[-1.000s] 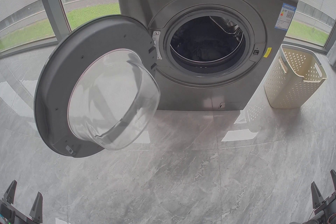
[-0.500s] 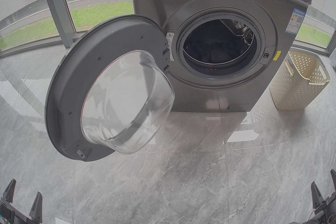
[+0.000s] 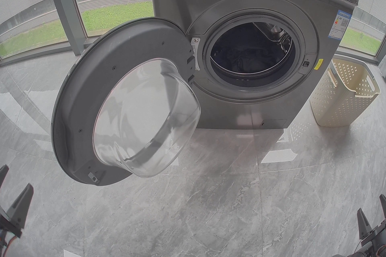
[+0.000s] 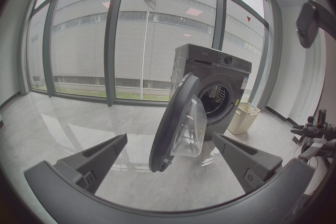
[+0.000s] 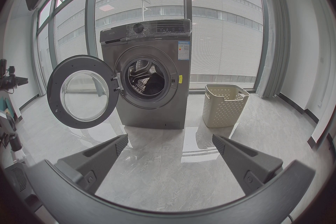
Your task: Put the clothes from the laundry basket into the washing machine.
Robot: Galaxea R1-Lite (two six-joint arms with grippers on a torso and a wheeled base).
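Note:
The grey washing machine [image 3: 249, 81] stands ahead with its round door [image 3: 120, 101] swung wide open to the left. Dark clothes [image 3: 245, 59] lie inside the drum, also seen as dark clothes [image 5: 154, 83] from the right wrist. The cream laundry basket [image 3: 345, 93] sits on the floor right of the machine; no clothes show above its rim [image 5: 225, 88]. My left gripper [image 3: 12, 189] is low at the near left, open and holding nothing, well short of the door [image 4: 175, 123]. My right gripper [image 3: 373, 215] is low at the near right, also open with nothing in it.
The open door juts out over the floor in front-left of the machine. Polished grey tile floor [image 3: 241, 197] stretches between me and the machine. Tall windows [image 3: 40, 9] and their frame posts stand behind; a wall and curtain are to the right [image 5: 280, 42].
The camera shifted early on, sliding the whole scene rightward in the picture. Since then the left gripper has moved outward to the left and slightly up. The right gripper has stayed put.

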